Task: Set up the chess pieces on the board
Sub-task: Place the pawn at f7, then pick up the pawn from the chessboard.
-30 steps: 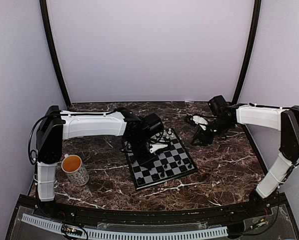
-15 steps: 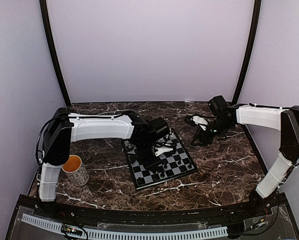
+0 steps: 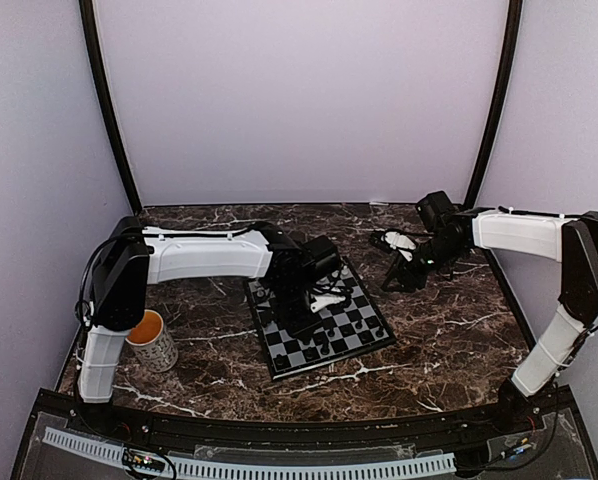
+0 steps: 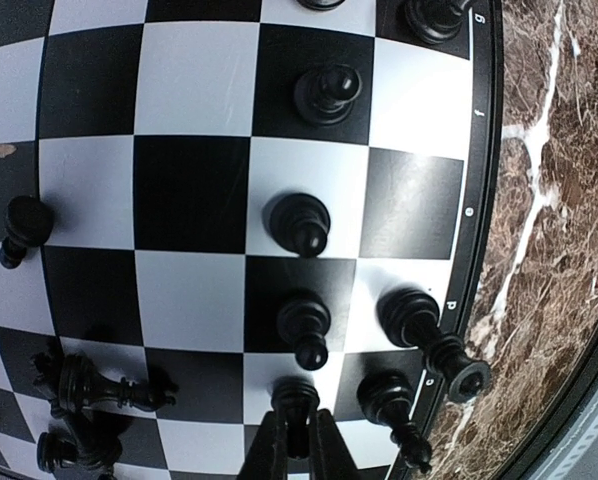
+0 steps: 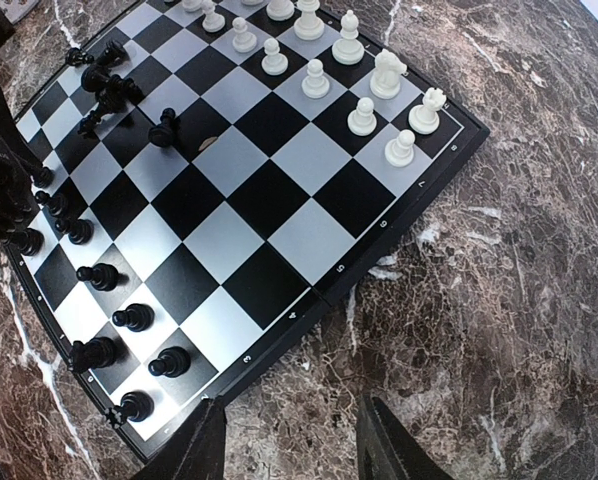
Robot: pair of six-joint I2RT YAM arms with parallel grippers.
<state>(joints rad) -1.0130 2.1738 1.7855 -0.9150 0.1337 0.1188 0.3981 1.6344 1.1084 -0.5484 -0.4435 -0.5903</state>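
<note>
The board (image 3: 324, 366) lies mid-table with white chess pieces (image 3: 335, 268) at its far edge and black ones (image 3: 324, 346) along the near side. My left gripper (image 3: 307, 322) hangs low over the board's black side. In the left wrist view it (image 4: 297, 445) is shut on a black pawn (image 4: 296, 400) that stands on a square of the board (image 4: 189, 190). Other black pawns (image 4: 301, 222) stand in a row ahead of it. My right gripper (image 3: 394, 276) is off the board's right side, open and empty (image 5: 294, 440) over the marble.
A mug (image 3: 150, 341) with an orange inside stands at the near left. Some black pieces (image 4: 99, 390) lie toppled on the board near the left gripper. White pieces (image 5: 349, 40) stand in two rows at the far end of the board (image 5: 229, 230).
My left arm has shifted slightly right and down, with the gripper staying shut. The right arm has not moved.
</note>
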